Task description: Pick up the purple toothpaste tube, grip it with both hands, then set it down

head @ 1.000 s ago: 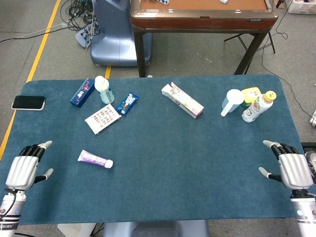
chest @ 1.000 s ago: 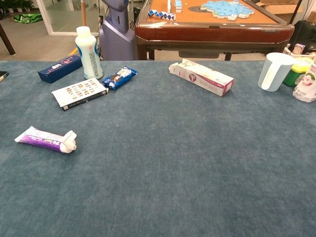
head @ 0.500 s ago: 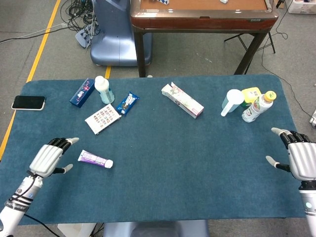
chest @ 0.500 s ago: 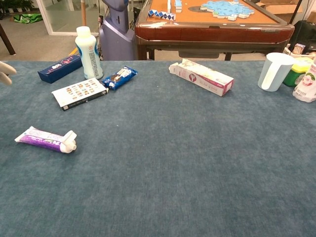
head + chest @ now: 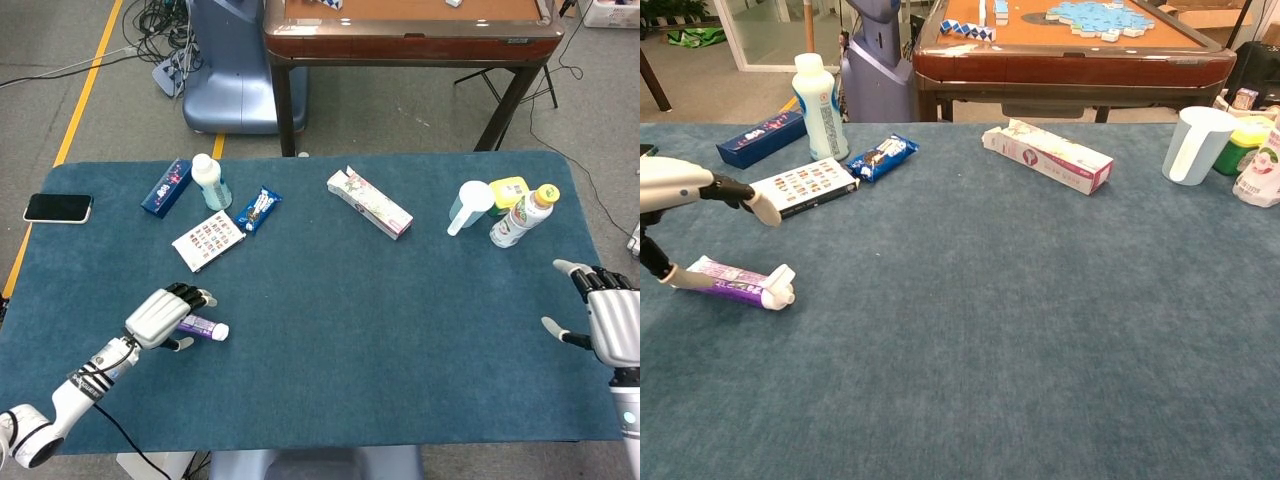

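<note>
Two robot hands are seen over a worktop (image 5: 400,330) covered in blue felt, and the task is judged to be at its very start. The purple toothpaste tube (image 5: 205,327) is lying flat on the left side of the worktop, its white cap pointing toward the middle. The left hand (image 5: 165,314) is placed directly over the tube's tail end; in the chest view its fingers (image 5: 765,208) are seen spread above the tube (image 5: 735,281) with the thumb low beside it, so nothing is gripped yet. The right hand (image 5: 608,322) is held far away at the right edge, fingers apart and holding nothing. Lifting the tube, gripping it with both hands and setting it down are all left to be done. Writing is printed on the tube and on a pink and white carton (image 5: 369,203) further back, but none of it can be read at this size.
</note>
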Tool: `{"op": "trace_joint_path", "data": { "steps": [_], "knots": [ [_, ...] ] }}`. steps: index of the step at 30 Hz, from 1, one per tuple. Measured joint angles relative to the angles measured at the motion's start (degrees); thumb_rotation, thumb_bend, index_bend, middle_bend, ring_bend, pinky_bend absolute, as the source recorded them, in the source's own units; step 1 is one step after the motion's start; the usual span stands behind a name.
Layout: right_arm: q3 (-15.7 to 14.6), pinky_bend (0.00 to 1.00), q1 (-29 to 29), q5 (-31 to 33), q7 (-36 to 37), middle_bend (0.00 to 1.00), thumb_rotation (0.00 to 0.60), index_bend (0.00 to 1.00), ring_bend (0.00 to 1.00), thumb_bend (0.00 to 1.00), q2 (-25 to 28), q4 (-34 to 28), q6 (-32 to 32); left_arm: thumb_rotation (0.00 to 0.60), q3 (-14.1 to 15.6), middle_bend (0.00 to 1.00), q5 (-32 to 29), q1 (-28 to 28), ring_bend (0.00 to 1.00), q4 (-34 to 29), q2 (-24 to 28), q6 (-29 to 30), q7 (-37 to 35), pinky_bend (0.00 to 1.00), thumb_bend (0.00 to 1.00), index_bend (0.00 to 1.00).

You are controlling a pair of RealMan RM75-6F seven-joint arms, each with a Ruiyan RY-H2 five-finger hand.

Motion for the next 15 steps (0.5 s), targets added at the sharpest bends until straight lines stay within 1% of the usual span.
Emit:
{"op": "trace_joint_path", "data": {
  "steps": [3, 7, 15],
  "knots": [
    [-0.2, 0.32, -0.1, -0.1, 0.4, 0.32, 0.6, 0.24, 0.28, 0.03, -0.2, 0.2, 0.1, 0.6, 0.4, 0.27, -0.1, -0.9, 0.21, 1.7, -1.6, -0.6, -0.8, 0.18, 0.22, 0.29],
    [-0.5, 0.32, -0.4, 0.0, 0.9, 0.32, 0.6, 0.24, 0.28, 0.03, -0.3, 0.6, 0.1, 0.6, 0.9, 0.28, -0.3, -1.4, 0.21, 3.5, -3.2, -0.6, -0.7, 0.18, 0.24, 0.35],
    [-0.7, 0.32, -0.7, 0.1, 1.8, 0.32, 0.6, 0.24, 0.28, 0.03, -0.4, 1.3, 0.4, 0.6, 2.0, 0.28, -2.6, -1.8, 0.21, 6.9, -5.6, -2.0, 0.2, 0.18, 0.25, 0.35]
  ]
}}
